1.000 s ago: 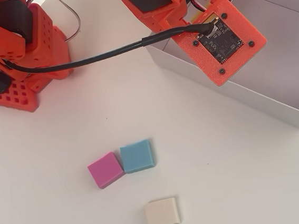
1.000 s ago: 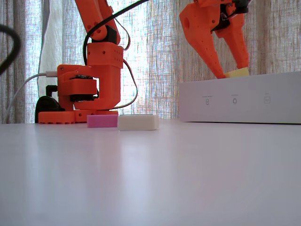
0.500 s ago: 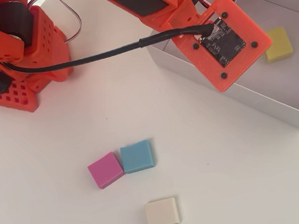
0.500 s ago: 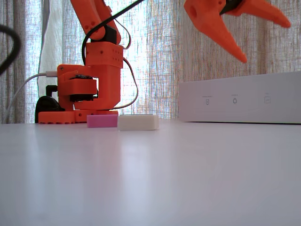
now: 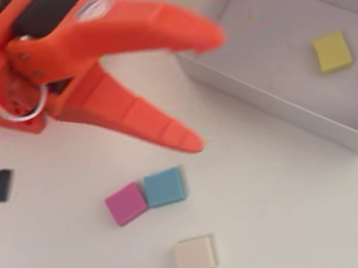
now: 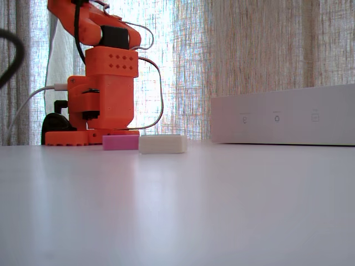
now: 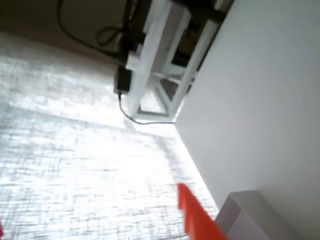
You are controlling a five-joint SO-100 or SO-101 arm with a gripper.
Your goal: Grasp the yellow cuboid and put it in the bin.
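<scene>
In the overhead view the yellow cuboid [image 5: 332,51] lies flat on the pale floor of the bin [image 5: 278,108], toward its right end. My orange gripper [image 5: 208,90] hangs open and empty over the bin's left edge, its jaws spread wide and well apart from the cuboid. The fixed view shows the bin's white side wall [image 6: 283,115] at right; the cuboid and the gripper are out of sight there. One orange fingertip [image 7: 192,215] pokes into the wrist view beside a bin corner [image 7: 247,220].
A pink block [image 5: 125,203] and a blue block [image 5: 164,186] touch on the table below the gripper, with a cream-white block [image 5: 193,255] nearer the front. The arm's base [image 6: 102,94] stands at left, behind the pink block [image 6: 120,142] and cream block [image 6: 162,144].
A second ago the gripper held the yellow cuboid at the bin's rim. It then opened and rose, and now the gripper has swung back out of the fixed view.
</scene>
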